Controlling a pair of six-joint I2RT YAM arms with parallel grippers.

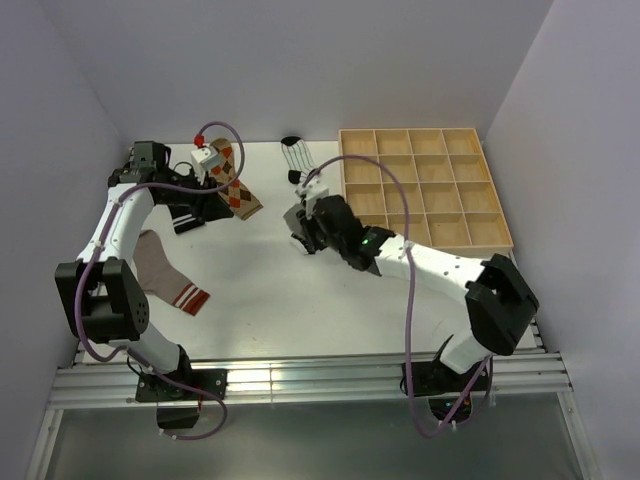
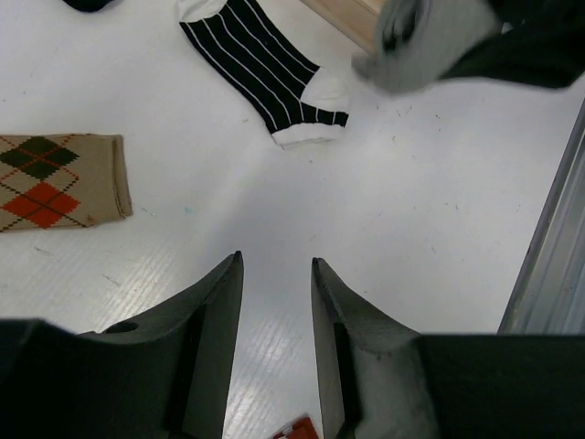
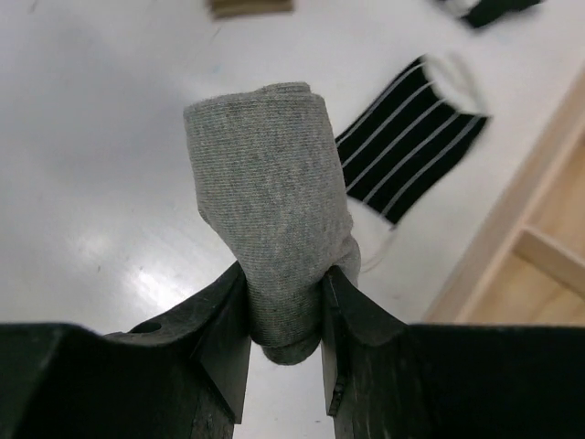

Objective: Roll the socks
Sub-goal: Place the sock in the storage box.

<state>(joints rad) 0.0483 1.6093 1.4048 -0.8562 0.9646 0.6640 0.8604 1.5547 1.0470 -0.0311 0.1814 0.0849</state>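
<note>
Right gripper (image 3: 283,306) is pinching the rolled grey sock (image 3: 270,183) above the table (image 3: 101,183), with the striped sock (image 3: 407,137) lying beyond, beside the wooden tray (image 3: 498,238). Left gripper (image 2: 277,274) is hovering spread, gripping nothing, near the argyle sock (image 2: 55,178).

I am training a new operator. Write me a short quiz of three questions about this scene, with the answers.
1. True or false: the left pincer holds a sock.
2. What does the right pincer grip? A) a towel B) a rolled grey sock C) nothing
3. Fill in: the striped sock lies flat on the table, near the wooden ____.
Key: 1 false, its jaws stand open and empty. 2 B. 3 tray.
</note>
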